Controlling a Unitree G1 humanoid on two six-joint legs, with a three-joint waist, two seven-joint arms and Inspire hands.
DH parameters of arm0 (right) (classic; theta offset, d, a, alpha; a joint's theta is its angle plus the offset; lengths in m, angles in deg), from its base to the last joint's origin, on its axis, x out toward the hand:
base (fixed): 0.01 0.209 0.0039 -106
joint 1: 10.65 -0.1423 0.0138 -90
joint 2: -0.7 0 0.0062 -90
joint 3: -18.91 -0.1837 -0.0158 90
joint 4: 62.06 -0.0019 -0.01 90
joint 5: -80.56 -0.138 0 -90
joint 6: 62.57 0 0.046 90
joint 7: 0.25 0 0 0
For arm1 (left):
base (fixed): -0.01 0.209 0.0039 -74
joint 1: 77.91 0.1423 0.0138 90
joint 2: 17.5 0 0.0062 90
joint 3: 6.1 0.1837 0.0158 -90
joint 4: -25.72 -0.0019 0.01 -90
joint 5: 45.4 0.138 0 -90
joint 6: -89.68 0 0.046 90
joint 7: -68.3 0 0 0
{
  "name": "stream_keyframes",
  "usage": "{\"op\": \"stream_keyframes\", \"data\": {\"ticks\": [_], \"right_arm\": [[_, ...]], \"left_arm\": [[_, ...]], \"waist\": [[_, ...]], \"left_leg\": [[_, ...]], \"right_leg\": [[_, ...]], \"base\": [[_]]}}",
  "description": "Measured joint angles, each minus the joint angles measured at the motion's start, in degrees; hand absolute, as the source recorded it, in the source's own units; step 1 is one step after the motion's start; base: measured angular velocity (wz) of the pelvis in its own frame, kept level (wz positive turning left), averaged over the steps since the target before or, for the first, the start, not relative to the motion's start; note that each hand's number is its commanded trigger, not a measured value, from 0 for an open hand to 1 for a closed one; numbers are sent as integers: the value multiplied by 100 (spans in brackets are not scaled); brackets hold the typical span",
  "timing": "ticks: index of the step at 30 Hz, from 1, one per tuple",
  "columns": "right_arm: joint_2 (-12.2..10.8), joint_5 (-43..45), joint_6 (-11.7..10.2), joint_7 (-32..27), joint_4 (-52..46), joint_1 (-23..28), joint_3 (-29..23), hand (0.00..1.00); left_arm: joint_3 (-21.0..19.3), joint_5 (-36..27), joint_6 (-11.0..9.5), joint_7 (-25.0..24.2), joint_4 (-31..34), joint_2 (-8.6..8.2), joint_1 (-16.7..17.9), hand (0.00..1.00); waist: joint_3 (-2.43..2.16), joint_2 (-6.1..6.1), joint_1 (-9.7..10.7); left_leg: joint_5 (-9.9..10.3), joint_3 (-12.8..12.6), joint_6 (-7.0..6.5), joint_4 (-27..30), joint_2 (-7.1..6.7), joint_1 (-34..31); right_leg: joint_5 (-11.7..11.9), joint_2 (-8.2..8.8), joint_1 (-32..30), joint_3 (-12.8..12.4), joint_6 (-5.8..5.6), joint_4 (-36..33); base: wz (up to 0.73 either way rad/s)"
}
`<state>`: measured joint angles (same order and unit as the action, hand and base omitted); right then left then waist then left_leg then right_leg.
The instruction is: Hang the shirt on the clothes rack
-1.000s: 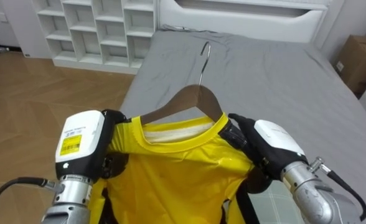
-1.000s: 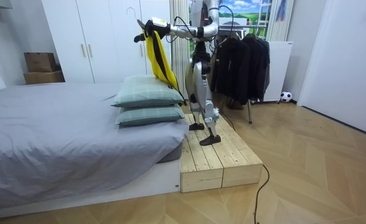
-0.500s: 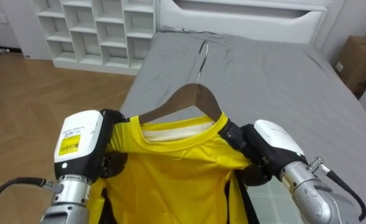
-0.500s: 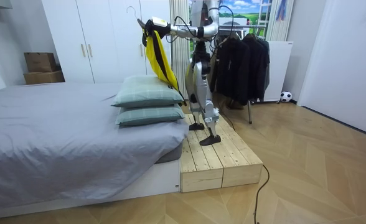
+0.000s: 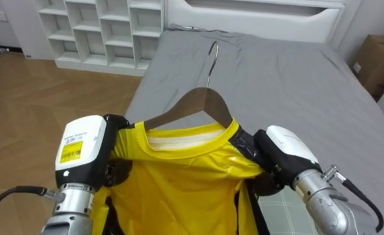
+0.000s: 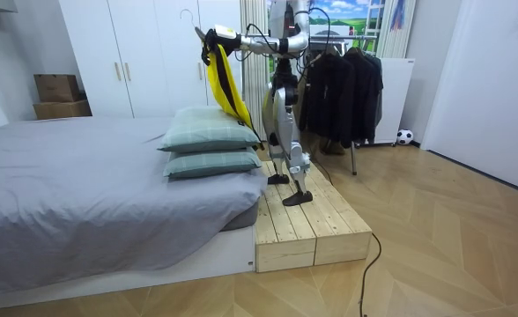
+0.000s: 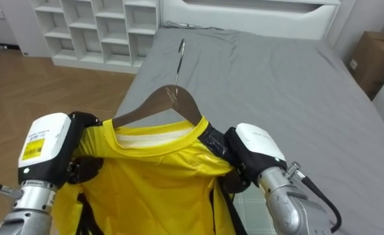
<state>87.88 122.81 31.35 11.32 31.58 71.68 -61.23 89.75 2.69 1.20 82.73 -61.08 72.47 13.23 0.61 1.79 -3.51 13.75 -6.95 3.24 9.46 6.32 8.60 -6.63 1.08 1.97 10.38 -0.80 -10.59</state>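
While our left hand [image 5: 86, 155] and right hand [image 5: 285, 151] pinch the shirt [image 5: 185, 186] at 9 and 3 o'clock, uneven pull could unseat the hanger [image 5: 193, 106].

The shirt [image 5: 179, 189] is yellow with a white inner collar and black side stripes, the hanger [image 5: 191, 104] brown with a silver hook, the bed [image 5: 290, 85] grey, the pillows [image 6: 208, 132] pale green check.

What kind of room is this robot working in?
Most likely a bedroom: a large bed with grey bedding and stacked pillows, white wardrobes along the wall, and dark jackets hanging behind the robot.
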Motion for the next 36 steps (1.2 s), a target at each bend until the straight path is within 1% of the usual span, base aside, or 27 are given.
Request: {"op": "stream_keyframes", "data": {"ticks": [5,6,7,11,13,14,15,17,20,28,30,33,36], "right_arm": [[0,-2,0,12,0,0,-1,100],[0,-3,0,14,0,0,-1,100],[0,-3,0,15,0,0,-1,100],[1,-1,0,72,0,1,-52,100],[3,0,1,162,0,2,-63,100],[2,-1,1,192,0,5,-54,100],[2,-1,1,216,0,16,-56,100],[2,-1,1,238,0,40,-54,100],[-26,-2,1,237,0,92,-50,100],[-67,-5,0,237,4,160,-92,100],[-108,-2,-10,238,4,190,-58,100],[-131,10,-12,241,12,220,-26,100],[-162,14,-12,241,18,222,-27,100]], "left_arm": [[0,0,0,0,0,3,0,100],[0,0,0,0,0,3,0,47],[0,1,0,0,0,3,0,0],[-3,-4,0,0,0,-28,0,0],[-4,-23,0,0,6,-104,0,0],[0,-40,0,0,12,-194,0,0],[2,-86,1,0,12,-249,1,0],[7,-137,1,0,12,-286,1,0],[30,-268,1,0,12,-394,1,0],[112,-616,-4,-17,12,-420,1,0],[119,-714,-13,-42,11,-462,1,0],[115,-732,-14,-51,11,-516,1,0],[105,-742,-14,-112,11,-522,1,0]], "waist": [[-1,0,0],[-1,0,-1],[-2,0,0],[-5,0,6],[-8,-1,7],[-9,1,7],[-9,1,5],[-10,0,6],[-15,7,8],[-30,31,9],[-30,31,4],[-28,30,-6],[-27,27,-11]], "left_leg": [[0,0,0,0,0,0],[0,0,0,0,0,0],[0,0,0,1,0,0],[0,-4,0,1,0,8],[0,-5,0,1,0,11],[0,-5,0,1,0,11],[0,-5,0,1,0,12],[0,-5,0,1,0,12],[0,-5,0,1,0,13],[0,-6,0,0,1,31],[0,-12,0,-1,0,68],[0,-40,0,-4,0,100],[0,-48,0,-2,0,104]], "right_leg": [[0,0,0,0,0,0],[0,0,0,0,0,0],[0,0,0,0,0,0],[0,-3,4,-8,0,-1],[1,-2,5,-11,0,-2],[1,-3,5,-12,0,-2],[1,-3,5,-13,0,-2],[1,-4,5,-13,0,-2],[1,-3,6,-11,0,-3],[1,-3,30,-14,0,-4],[1,-4,63,-12,0,-3],[1,-4,98,-16,0,-1],[1,-5,97,-18,0,-5]], "base": [[0],[0],[0],[0],[0],[0],[0],[0],[0],[0],[0],[0],[0]]}}
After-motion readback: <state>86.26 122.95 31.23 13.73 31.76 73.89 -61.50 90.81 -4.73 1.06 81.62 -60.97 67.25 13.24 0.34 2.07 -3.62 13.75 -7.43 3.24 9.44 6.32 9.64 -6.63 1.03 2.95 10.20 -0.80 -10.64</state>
